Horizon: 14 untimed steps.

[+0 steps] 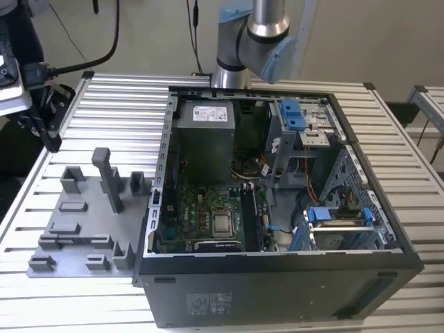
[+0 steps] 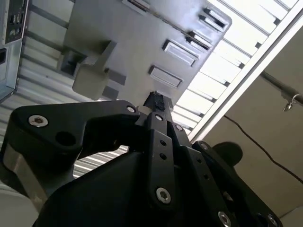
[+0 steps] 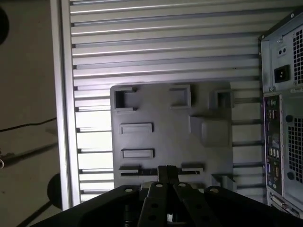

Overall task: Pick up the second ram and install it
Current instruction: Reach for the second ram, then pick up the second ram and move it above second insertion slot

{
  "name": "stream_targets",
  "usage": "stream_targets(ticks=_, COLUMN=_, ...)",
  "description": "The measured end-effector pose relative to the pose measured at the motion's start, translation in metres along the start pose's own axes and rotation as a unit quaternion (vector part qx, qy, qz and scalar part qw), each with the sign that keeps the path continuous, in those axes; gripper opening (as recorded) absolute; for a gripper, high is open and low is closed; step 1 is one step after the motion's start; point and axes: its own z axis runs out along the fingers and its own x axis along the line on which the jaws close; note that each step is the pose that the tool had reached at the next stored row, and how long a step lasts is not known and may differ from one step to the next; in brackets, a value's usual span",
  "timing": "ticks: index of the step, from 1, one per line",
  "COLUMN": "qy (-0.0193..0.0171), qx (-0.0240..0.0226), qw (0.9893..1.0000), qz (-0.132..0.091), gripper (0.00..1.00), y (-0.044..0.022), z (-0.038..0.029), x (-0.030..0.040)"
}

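Ram point(image 3: 142, 172): a thin dark strip standing on edge in a slot between two low grey blocks. It is seen edge-on in the first wrist view, close by the gripper tips, and appears not yet lifted.
Gripper point(image 3: 166, 171): black and pointing down over the grey plate. The fingers are drawn together with nothing seen between them, and the second wrist view point(image 2: 155, 100) shows the same. It seems to hang above the plate without touching it.
Why so placed: the slot keeps the ram upright, so its long top edge is offered to a pinch from above. The gripper's line over it fits the pick-up step.
Plate point(image 1: 83, 229): a light-grey holder with several blocks and shallow pockets, lying flat.
Post point(image 1: 109, 180): the tallest block on the plate, near the slot, and probably the likeliest thing to foul the gripper.
Tabletop point(image 1: 118, 104): ribbed aluminium that carries the plate and the case.
Case point(image 1: 277, 291): a dark computer case, open on top, just beside the plate toward the exterior view's right.
Slots point(image 1: 253, 215): black memory slots on the green board point(image 1: 201, 211). Whether any is filled cannot be told.
In the way: the case wall point(image 1: 158, 187) stands between the plate and the slots, and loose cables point(image 1: 277, 225) lie close by them.
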Motion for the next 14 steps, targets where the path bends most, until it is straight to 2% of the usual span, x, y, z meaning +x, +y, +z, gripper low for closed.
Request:
stream_targets(ticks=5, qy=0.0001, qx=0.0001, qw=1.0, qz=0.0, gripper=0.11, y=-0.0096, z=0.001, x=-0.0002)
stream_targets(ticks=14, qy=0.0013, qx=0.0008, qw=1.0, qz=0.0, gripper=0.11, y=-0.0099, z=0.001, x=-0.0002)
